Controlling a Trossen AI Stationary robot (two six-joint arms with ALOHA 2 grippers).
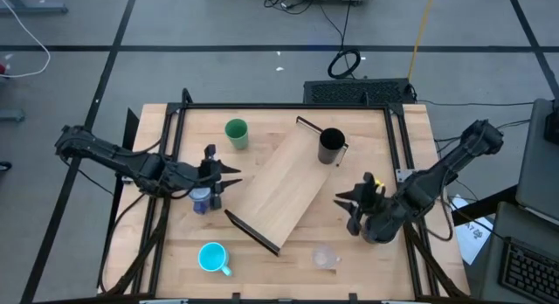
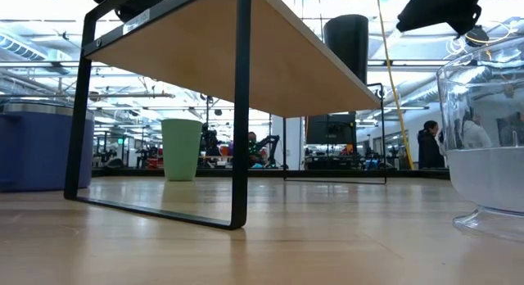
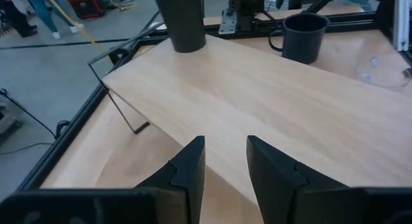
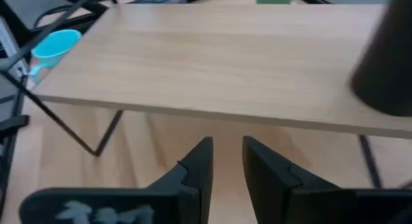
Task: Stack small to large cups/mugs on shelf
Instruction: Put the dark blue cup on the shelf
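The shelf (image 1: 286, 183) stands slantwise on its dark brackets in the middle of the table. The tall black cup (image 1: 331, 147) stands on its far end. On the table are the green tumbler (image 1: 236, 132) at the far left, the blue-purple mug (image 1: 203, 199), the cyan mug (image 1: 212, 258), the clear cup (image 1: 325, 256) and the wide black mug (image 3: 304, 37). My left gripper (image 3: 225, 163) hovers open at the shelf's left edge, above the blue-purple mug. My right gripper (image 4: 226, 161) hovers open with a narrow gap at the shelf's right edge. Neither holds anything.
A black metal frame (image 1: 288, 107) runs round the tabletop's far and side edges. In the low view the clear cup (image 2: 487, 154) stands close in front and the shelf's near bracket (image 2: 239, 113) reaches down to the table. Bare wood lies under the shelf.
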